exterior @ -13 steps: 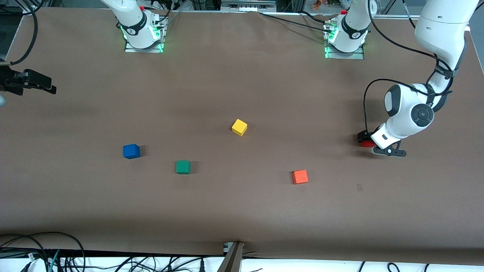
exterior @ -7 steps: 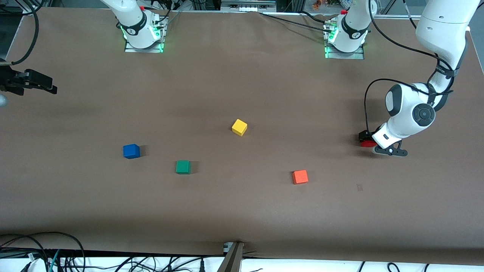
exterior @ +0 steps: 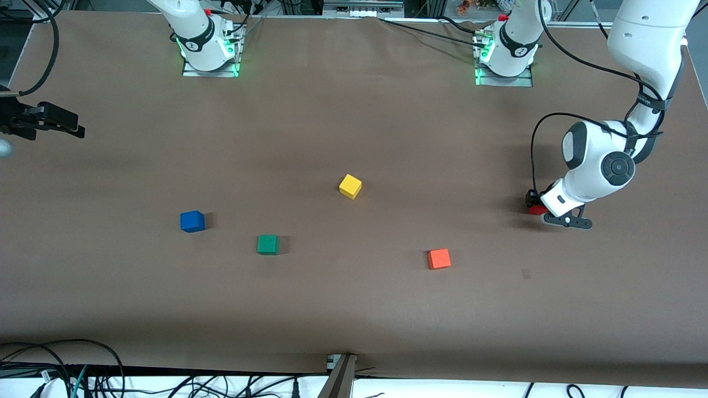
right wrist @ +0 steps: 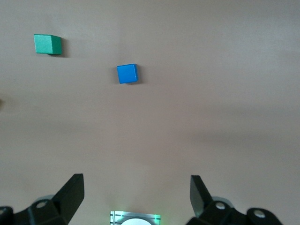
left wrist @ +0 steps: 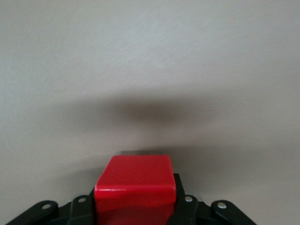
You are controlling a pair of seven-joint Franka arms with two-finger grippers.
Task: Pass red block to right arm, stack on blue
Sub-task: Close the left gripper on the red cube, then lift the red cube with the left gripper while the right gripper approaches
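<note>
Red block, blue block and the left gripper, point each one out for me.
red block (left wrist: pixel 135 176), left wrist view, its top face.
blue block (exterior: pixel 192 221), front view, its top face.
left gripper (exterior: pixel 536 205), front view, between its fingertips.

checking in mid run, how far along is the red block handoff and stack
Done: left gripper has shut on the red block, apparently not yet lifted off the table. Left: lift, pass to the waiting open right gripper, then stack on the bare blue cube.

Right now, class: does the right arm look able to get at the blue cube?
Probably yes. The right gripper hangs open above the table at its own end, and the blue cube stands alone, apart from the green cube.
</note>
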